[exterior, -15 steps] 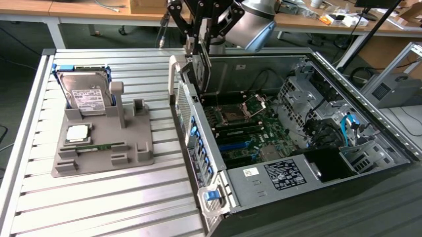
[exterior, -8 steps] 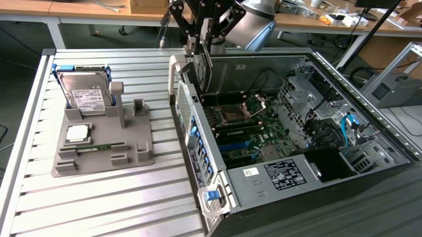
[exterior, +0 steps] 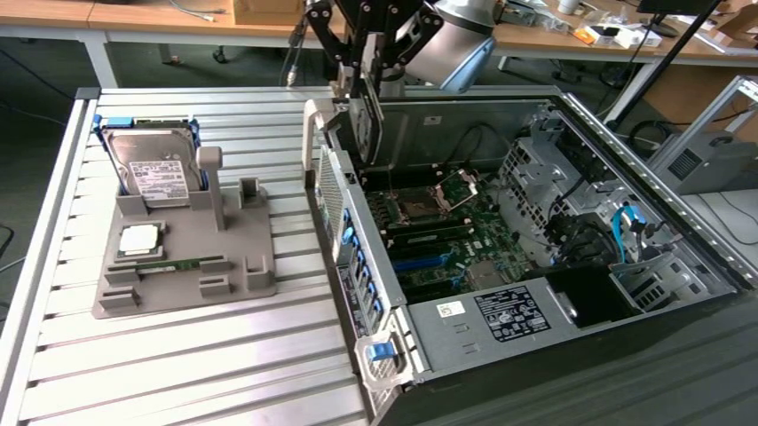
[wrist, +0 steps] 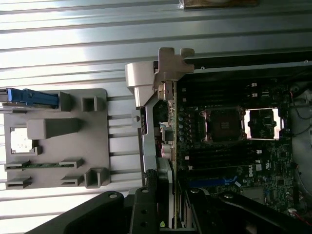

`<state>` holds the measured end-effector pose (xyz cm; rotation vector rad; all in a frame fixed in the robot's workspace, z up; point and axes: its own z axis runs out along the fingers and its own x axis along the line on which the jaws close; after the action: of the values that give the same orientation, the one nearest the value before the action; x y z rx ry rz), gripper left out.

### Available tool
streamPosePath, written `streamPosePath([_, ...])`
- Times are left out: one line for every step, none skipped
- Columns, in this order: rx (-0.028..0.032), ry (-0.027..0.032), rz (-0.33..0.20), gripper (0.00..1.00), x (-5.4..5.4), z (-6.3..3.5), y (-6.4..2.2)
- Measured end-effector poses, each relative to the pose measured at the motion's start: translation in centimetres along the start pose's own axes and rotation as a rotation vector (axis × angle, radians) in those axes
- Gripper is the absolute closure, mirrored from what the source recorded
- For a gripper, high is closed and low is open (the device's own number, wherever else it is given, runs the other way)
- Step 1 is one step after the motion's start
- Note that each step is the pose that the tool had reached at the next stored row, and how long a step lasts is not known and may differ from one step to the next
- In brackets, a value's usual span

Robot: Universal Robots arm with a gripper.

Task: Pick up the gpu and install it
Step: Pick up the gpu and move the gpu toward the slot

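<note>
Gripper (wrist: 168, 192) is clamped on the gpu (wrist: 167, 122): black fingers (wrist: 144, 204) pinch the card from both sides, and on the wrist cam I see it edge-on with its silver bracket (wrist: 163, 73) at the end away from the fingers. In the ext. view the card hangs upright under the arm, just inside the rear wall of the open pc case (exterior: 663, 204). It's above the mobo (exterior: 438, 222), near the cpu socket (exterior: 421, 206) (can't tell if the card edge touches a slot). Further out, on the ext. view's left, the grey fixture (exterior: 237, 266) sits on the slatted table (exterior: 177, 364), well apart from the card. It holds the hard drive (exterior: 154, 169) upright and a RAM stick (exterior: 177, 264) lying flat. Wooden desks (exterior: 154, 18) are at the back.
</note>
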<state>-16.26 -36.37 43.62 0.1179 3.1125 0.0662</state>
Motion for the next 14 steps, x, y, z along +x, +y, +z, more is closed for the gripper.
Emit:
streamPosePath([0.0001,0.0,0.0,0.73,-0.03,0.0,0.0])
streamPosePath([0.0,0.0,0.0,0.73,-0.05,0.0,0.01])
streamPosePath([0.0001,0.0,0.0,0.73,-0.07,0.0,0.01])
streamPosePath([0.0001,0.0,0.0,0.73,-0.1,0.0,0.01])
streamPosePath([0.0,0.0,0.0,0.73,-0.12,0.0,0.01])
streamPosePath([0.0,0.0,0.0,0.73,-0.13,0.01,0.01])
streamPosePath([0.0,0.0,0.0,0.73,-0.16,0.01,0.01])
streamPosePath([0.0001,0.0001,0.0,0.73,-0.18,0.01,0.02])
streamPosePath([0.0,0.0,0.0,0.73,-0.21,0.01,0.02])
streamPosePath([0.0001,0.0001,0.0,0.73,-0.25,0.01,0.02])
streamPosePath([0.0001,0.0,0.0,0.73,-0.27,0.01,0.02])
streamPosePath([0.0,0.0,0.0,0.73,-0.3,0.02,0.02])
streamPosePath([0.0001,0.0,0.0,0.73,-0.33,0.02,0.03])
streamPosePath([0.0,-0.0001,0.0,0.73,-0.34,0.03,0.03])
